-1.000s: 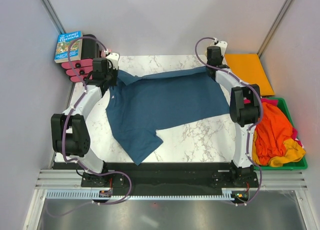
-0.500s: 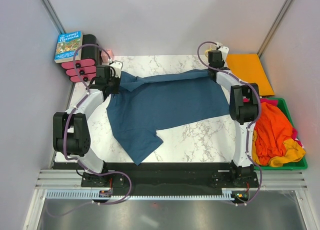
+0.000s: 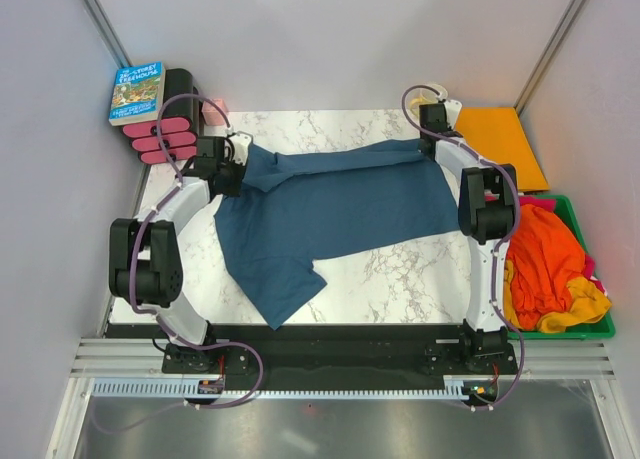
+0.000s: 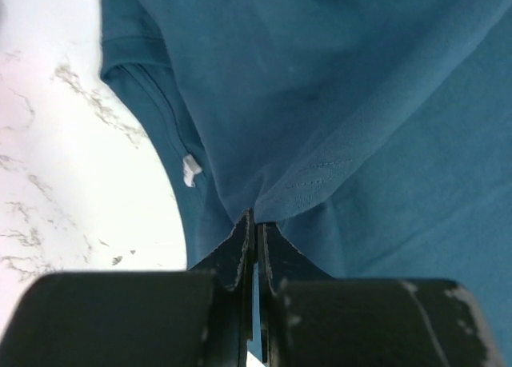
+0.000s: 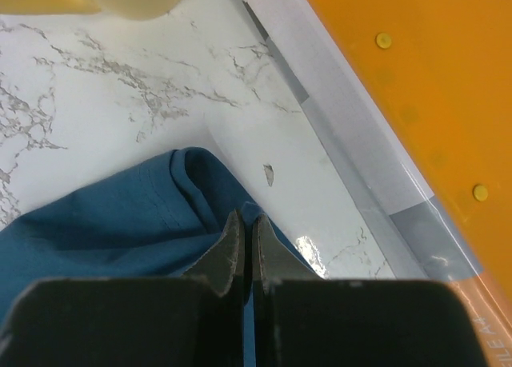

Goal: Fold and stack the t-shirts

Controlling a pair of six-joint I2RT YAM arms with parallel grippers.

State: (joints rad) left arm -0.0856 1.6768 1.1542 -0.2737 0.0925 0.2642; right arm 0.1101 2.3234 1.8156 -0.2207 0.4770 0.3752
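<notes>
Task looks early: nothing folded, no stack yet. L side first: left gripper (image 3: 236, 169) has its fingers clenched on a pinch of the teal t-shirt (image 3: 320, 214), prob. near a shoulder/sleeve end. In the wrist view a stitched hem bunches right at the tips, w/ a small white tag (image 4: 190, 169) just ahead-left of them and bare table (image 3: 400, 269) further left. Cloth is soft, matte, thin knit that creases readily. It lies spread flat between the two pairs of fingers, far edge rolled into a low ridge, one flap sticking out toward the near side. R side: right gripper (image 3: 432, 144) is likewise clamped on the shirt's far-right corner, hem doubled over just ahead of the tips, w/ glossy white veined marble around. A flat, stiff orange folder (image 3: 498, 144) lies right of those fingers. Well to the near side of them, a green bin (image 3: 585, 329) holds a crumpled orange shirt (image 3: 540, 259), yellow shirt (image 3: 585, 304) and magenta shirt (image 3: 535, 201), all unfolded. Judged left to do: fold teal one, then bin shirts, then stack.
</notes>
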